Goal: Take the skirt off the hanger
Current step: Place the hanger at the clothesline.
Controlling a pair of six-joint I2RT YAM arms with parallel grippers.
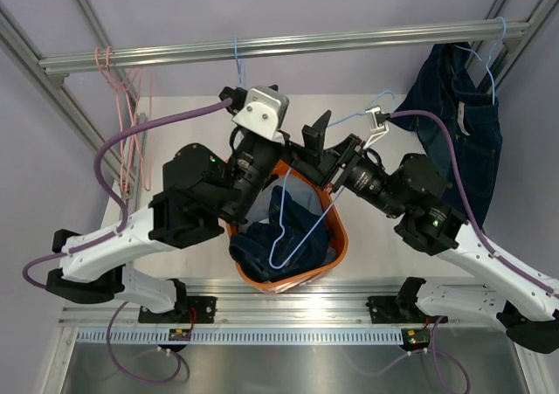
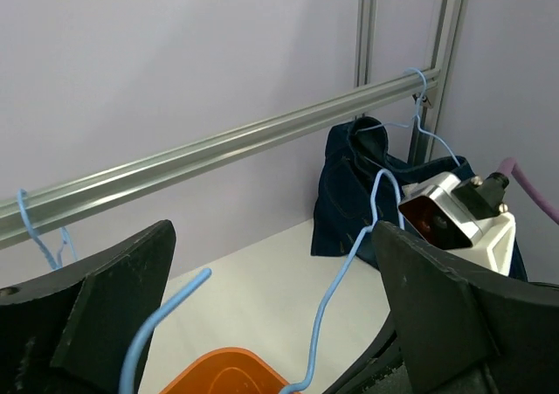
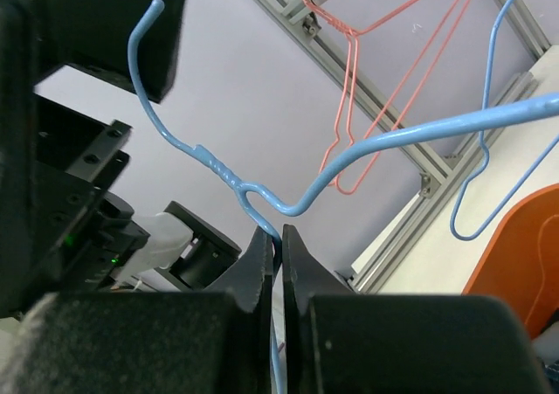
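Below a metal rail (image 1: 288, 43), the right gripper (image 3: 276, 241) is pressed together on the neck of a blue hanger (image 3: 217, 167), its hook between the spread fingers of the left gripper (image 2: 271, 315). The skirt (image 1: 262, 209) lies in an orange basket (image 1: 342, 237) under both grippers.

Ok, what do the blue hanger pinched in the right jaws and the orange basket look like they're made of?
The blue hanger: thin wire, probably metal under a smooth blue coating; its neck is twisted like bent wire. The orange basket: looks like moulded plastic, with an even colour and a smooth thin rim.
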